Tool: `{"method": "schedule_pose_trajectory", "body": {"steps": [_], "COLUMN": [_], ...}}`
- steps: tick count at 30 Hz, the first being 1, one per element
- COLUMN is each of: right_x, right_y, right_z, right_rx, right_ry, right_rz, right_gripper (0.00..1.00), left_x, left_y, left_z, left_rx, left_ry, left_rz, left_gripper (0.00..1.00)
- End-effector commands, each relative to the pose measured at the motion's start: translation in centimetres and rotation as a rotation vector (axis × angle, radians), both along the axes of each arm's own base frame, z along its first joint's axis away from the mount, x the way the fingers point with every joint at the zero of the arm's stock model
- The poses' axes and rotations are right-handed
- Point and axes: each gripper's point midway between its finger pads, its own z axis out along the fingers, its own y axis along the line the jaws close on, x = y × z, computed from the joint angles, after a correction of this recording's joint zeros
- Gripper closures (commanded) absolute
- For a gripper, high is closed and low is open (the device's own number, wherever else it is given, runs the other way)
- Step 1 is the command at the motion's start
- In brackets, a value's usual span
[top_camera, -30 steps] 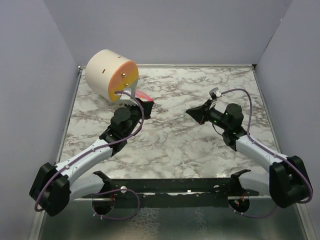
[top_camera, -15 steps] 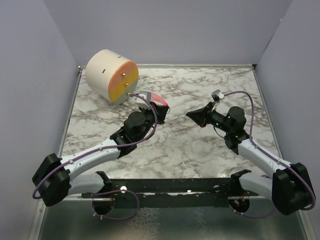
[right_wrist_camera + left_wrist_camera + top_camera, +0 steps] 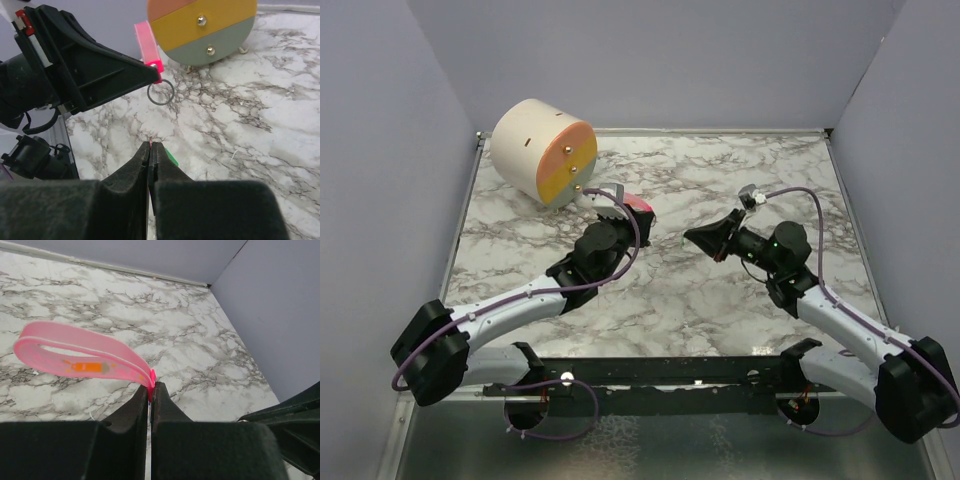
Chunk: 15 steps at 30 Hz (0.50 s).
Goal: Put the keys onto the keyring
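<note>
From above, the left hand (image 3: 638, 216) was seen closed on a pink strap (image 3: 638, 204), the right hand (image 3: 692, 236) facing it. In the left wrist view the strap was pinched between shut fingers. In the right wrist view a pink-red key (image 3: 151, 140) was clamped at the right fingertips, a green key (image 3: 170, 158) beside them, near the keyring (image 3: 160, 92) at the strap's end.

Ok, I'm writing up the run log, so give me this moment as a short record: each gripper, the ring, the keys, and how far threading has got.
left gripper: shut on looped pink strap
keyring: thin dark metal ring hanging at the strap's pinched end
right gripper: shut on thin reddish sliver; small bright green flat piece shows beside its fingers
threading: not done; ring and right gripper apart
backdrop: cream cylinder with orange-and-yellow face, far left on marble table
</note>
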Motion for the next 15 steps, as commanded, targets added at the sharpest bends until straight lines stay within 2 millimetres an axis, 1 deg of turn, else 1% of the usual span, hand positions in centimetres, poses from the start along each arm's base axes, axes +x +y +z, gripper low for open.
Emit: {"method": "schedule_pose_trajectory", "body": {"steps": [1,8,15], "right_x": [-0.1,-0.6,-0.5], "right_y": [1.3,2.0,2.3], "right_z": [0.1,-0.8,-0.6], "right_rx": [-0.004,0.006,0.078], "right_ry": [0.007,0.040,0.098], "right_rz": [-0.032,-0.035,-0.047], "right_gripper": [0.99,0.99,0.99], "left_x": [0.7,0.7,0.4], "left_y": [-0.3,0.2,0.8], "left_z": [1.6,1.5,1.4], "left_rx": [-0.030,-0.076,-0.142], "left_ry": [-0.033,-0.037,-0.064], "left_rz": [0.023,0.049,0.064], "left_gripper": [1.00,1.00,1.00]}}
